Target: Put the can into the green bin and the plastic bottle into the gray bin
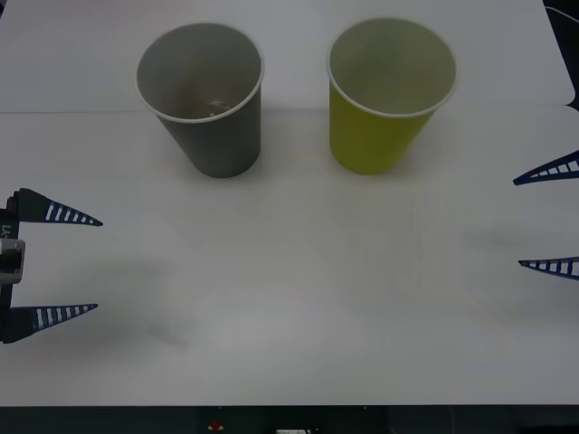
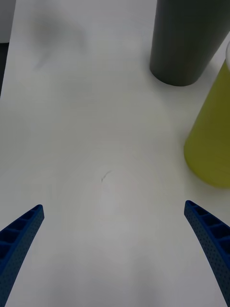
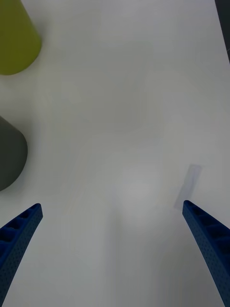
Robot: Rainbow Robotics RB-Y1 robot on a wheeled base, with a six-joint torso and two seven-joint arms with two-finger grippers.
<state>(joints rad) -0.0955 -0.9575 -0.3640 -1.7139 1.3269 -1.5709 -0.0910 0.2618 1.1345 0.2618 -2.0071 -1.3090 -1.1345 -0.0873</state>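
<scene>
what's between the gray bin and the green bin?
Nothing: a bare strip of white table separates the gray bin from the green bin; they stand apart, upright, as the front view shows. Both grippers wait open at the table's sides.

The left gripper (image 3: pixel 112 211) hangs over the white bench (image 3: pixel 129 96) with its two blue ribbed fingers (image 3: pixel 19 235) spread wide, one at each lower corner of the picture, and nothing between them. The green bin (image 3: pixel 17 41) stands upright on the bench, and its yellow-green wall is cut off by the picture's edge. Near it, apart from it, stands the gray bin (image 3: pixel 9 153), of which a rounded part of the dark wall shows. A small pale strip (image 3: pixel 188 186), like a piece of clear tape, lies flat on the bench just beyond one fingertip.
</scene>
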